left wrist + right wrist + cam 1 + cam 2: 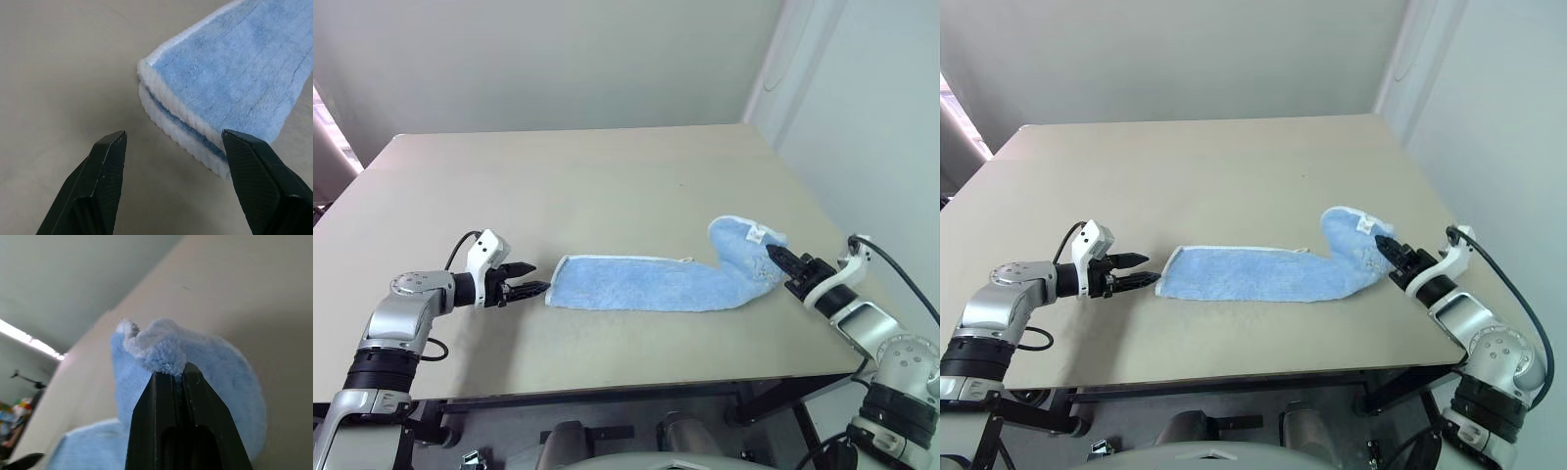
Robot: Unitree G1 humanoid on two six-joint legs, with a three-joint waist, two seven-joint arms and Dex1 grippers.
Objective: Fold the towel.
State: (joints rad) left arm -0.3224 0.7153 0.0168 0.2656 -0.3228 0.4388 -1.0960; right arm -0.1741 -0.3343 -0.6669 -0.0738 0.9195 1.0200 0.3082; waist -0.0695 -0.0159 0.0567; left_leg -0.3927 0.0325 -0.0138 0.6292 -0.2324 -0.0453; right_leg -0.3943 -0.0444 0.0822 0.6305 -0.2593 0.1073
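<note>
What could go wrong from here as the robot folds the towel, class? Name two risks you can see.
1. The right gripper pinches only a small tuft at the towel's end, so the cloth might slip free when pulled.
2. The left gripper is open just short of the other end, holding nothing; that free end could drag across the table and undo the doubled layers.

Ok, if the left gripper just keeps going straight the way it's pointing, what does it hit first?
Most likely the near end of the towel: the left gripper points at its doubled edge, fingers open, a bare strip of table between.
</note>
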